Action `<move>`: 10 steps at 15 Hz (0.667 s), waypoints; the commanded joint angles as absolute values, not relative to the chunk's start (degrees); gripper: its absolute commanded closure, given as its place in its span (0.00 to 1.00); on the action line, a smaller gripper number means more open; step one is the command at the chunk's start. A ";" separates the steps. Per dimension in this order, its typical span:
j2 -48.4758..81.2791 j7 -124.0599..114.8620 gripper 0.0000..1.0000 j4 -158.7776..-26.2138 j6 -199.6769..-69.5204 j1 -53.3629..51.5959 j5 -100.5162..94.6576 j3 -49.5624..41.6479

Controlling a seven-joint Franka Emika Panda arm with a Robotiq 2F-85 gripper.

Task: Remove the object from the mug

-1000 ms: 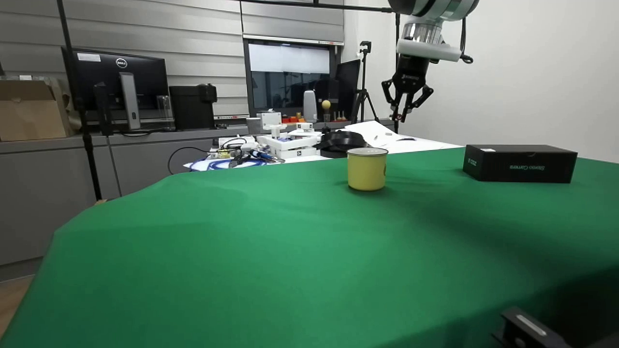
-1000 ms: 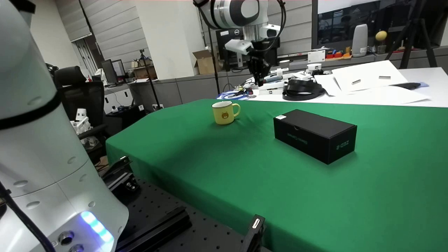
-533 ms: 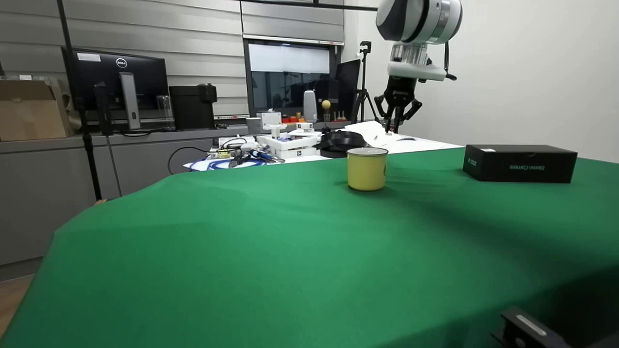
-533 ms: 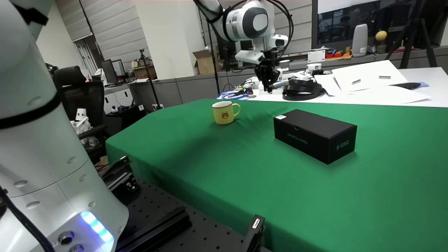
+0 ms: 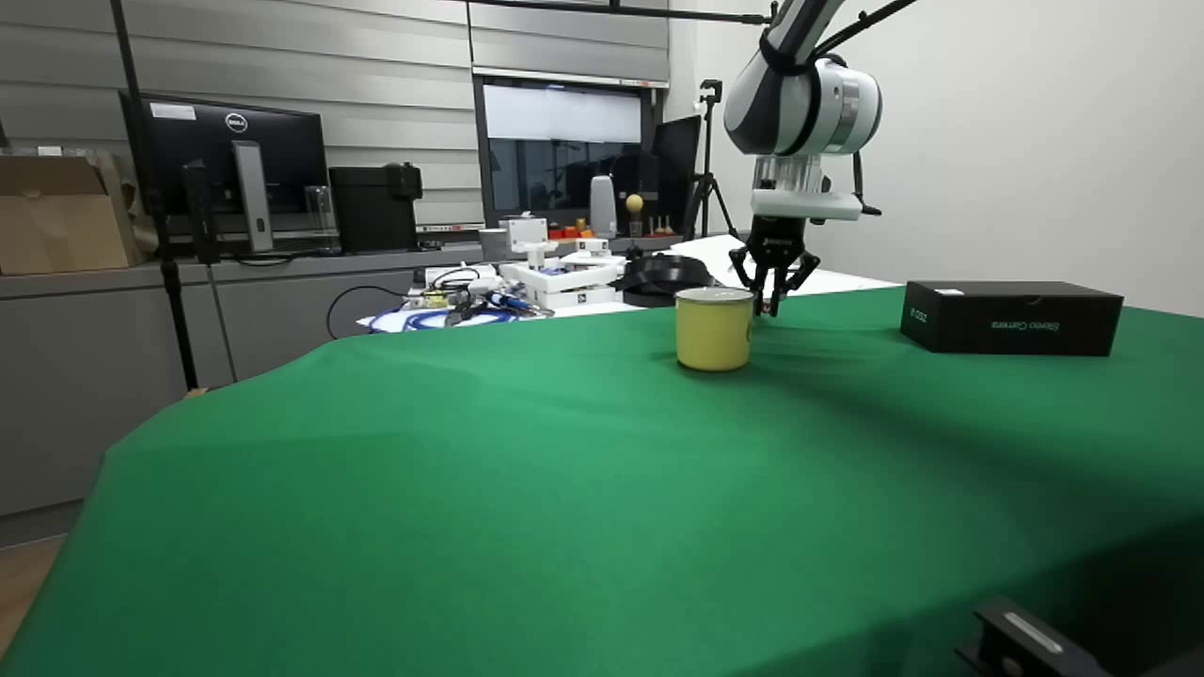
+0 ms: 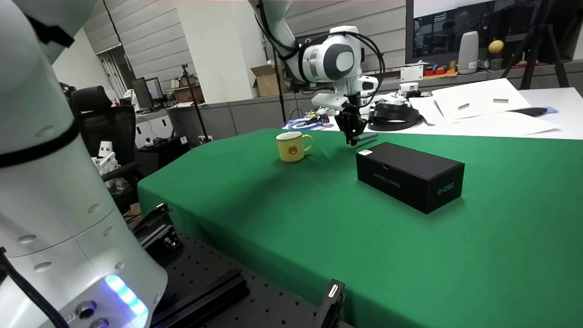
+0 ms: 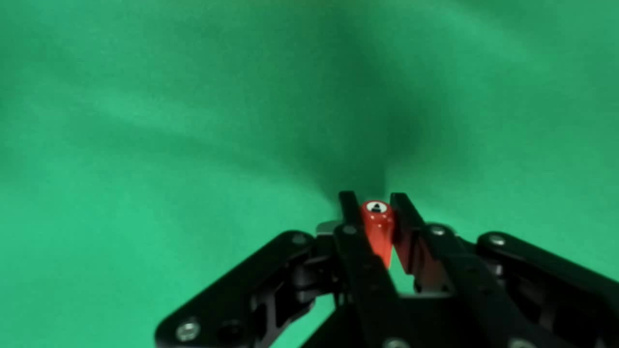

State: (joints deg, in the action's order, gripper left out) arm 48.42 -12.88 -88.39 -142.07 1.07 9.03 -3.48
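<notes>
Black two-fingered gripper [image 7: 373, 203] pinches glossy red cylinder [image 7: 378, 231] beside squat yellow mug [image 6: 287, 149]

The fingers stand narrow, clasping the red cylinder from both sides; its round end, a white disc with a black mark, shows in the wrist view, where the gripper reaches in from 5 o'clock. In an exterior view a slim grey-blue rod [image 6: 367, 136] juts from the fingertips toward 2 o'clock; whether it is one piece with the red cylinder cannot be told for certain. A white-and-grey jointed robot arm [image 6: 334, 59] points the gripper down, its fingertips low near a smooth green cloth [image 6: 291, 209]; contact with the fabric cannot be made out.

The mug sits upright on the cloth, its pale rim up, with the gripper between 2 and 3 o'clock of it in both exterior views. In an exterior view its curved handle points to 3 o'clock and a brown animal face decorates its wall. What lies inside is hidden. A black rectangular box [image 6: 410, 177] with printed lettering rests at 4 o'clock from the gripper in an exterior view, and a white table [image 6: 567, 102] stands beyond, toward 2 o'clock.
</notes>
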 commanded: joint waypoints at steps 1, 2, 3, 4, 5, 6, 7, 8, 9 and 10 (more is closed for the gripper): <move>50.79 -13.99 0.53 -84.45 -139.70 0.88 8.19 -3.79; 50.44 -13.94 0.47 -84.27 -139.56 0.82 8.13 -3.82; 49.64 -13.80 0.41 -84.19 -139.30 0.84 8.19 -3.72; 48.37 -13.71 0.33 -84.30 -139.15 0.81 8.19 -3.70; 47.39 -14.07 0.27 -84.38 -139.56 0.55 8.06 -3.96; 45.72 -13.68 0.19 -84.75 -139.45 0.72 8.26 -3.67; 44.57 -13.44 0.13 -84.82 -139.29 0.87 8.43 -3.45; 42.65 -13.19 0.07 -85.61 -139.29 0.96 8.55 -3.29; 41.13 -12.67 0.01 -86.09 -138.72 1.29 8.88 -2.86; 39.15 -10.57 0.00 -87.21 -138.26 2.33 9.79 -1.57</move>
State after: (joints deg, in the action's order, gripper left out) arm 44.62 -12.87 -84.63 -140.62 0.79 8.98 -3.41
